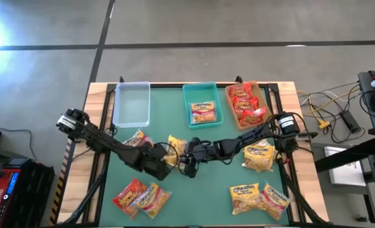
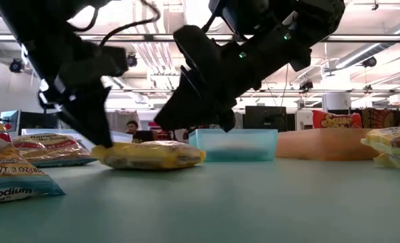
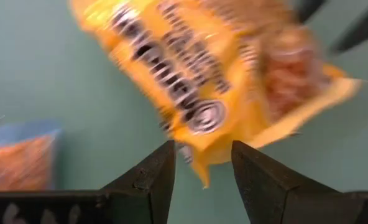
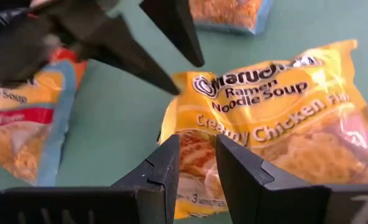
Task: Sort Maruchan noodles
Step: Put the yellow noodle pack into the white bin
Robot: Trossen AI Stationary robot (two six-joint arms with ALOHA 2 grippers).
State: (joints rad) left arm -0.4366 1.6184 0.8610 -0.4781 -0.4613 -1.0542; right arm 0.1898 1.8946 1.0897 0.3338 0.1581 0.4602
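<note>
Three bins (image 1: 132, 105), two arms — about a dozen noodle packets (image 1: 259, 156), two grippers (image 1: 175, 158)

From overhead my left gripper (image 1: 168, 158) and right gripper (image 1: 186, 162) crowd over the yellow packet (image 1: 175, 149), hiding most of it, so whether either set of fingers actually bears on the wrapper I cannot tell. In my left wrist view that packet (image 3: 215, 81) is smeared, its Maruchan name still readable and its top cut off by the edge. At table height the front packet (image 2: 7, 177) is clipped at the left edge, and both arms run off the top.
</note>
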